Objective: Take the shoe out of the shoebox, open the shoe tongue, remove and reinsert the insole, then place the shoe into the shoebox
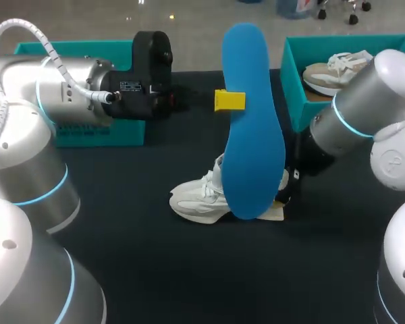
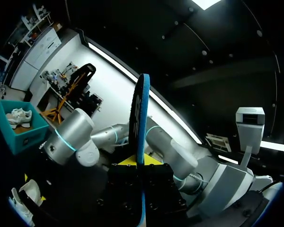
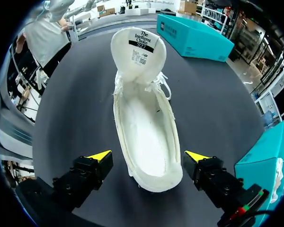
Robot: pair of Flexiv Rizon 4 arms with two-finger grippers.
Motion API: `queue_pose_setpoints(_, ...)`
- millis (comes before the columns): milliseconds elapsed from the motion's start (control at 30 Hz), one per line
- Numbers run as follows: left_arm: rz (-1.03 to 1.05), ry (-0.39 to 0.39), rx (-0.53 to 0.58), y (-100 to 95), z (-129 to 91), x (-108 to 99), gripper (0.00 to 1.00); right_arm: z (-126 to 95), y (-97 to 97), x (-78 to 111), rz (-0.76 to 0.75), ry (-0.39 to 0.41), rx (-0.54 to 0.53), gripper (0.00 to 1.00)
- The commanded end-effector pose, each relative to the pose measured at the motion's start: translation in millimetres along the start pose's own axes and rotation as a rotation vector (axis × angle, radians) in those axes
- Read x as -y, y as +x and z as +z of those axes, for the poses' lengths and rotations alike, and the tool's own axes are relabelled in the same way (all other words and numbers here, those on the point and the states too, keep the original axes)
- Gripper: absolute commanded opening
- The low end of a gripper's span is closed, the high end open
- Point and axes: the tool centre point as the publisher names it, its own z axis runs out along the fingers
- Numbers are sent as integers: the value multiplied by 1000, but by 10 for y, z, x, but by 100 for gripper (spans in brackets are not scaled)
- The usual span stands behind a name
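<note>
1. Your shoe (image 3: pixel 146 137) lies on the surface (image 1: pixel 155 270), tongue (image 3: pixel 137 52) open, hollow inside.
2. Your left hand (image 2: pixel 141 163) clenches the blue insole (image 1: pixel 253 128) upright above it.
3. Your right hand (image 3: pixel 147 155) straddles the heel, released.
4. Remaining, I judge: reinserting, then reboxing in the far-right shoebox (image 1: pixel 293 81).

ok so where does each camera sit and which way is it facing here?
Head view: fixed above and behind, looking down on the table; left arm and right arm enter from the sides.
Left wrist view: looking along the left gripper, shut on the blue insole, edge-on; right arm beyond.
Right wrist view: looking down past the open right gripper at the white shoe, tongue folded back.
Shared: the shoe shows in all three; the insole in head and left wrist.
</note>
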Motion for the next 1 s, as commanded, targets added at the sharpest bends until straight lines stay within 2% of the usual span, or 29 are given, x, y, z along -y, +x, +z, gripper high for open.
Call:
queue_pose_setpoints(33,0,2,0,-7,15,-8,0,-50,-24,-66,-2,253,-21,100)
queue_pose_setpoints(500,0,2,0,-7,15,-8,0,-183,14,-121,18,369,-14,100)
queue_pose_setpoints(1000,0,2,0,-7,15,-8,0,-213,37,-118,29,379,-9,100)
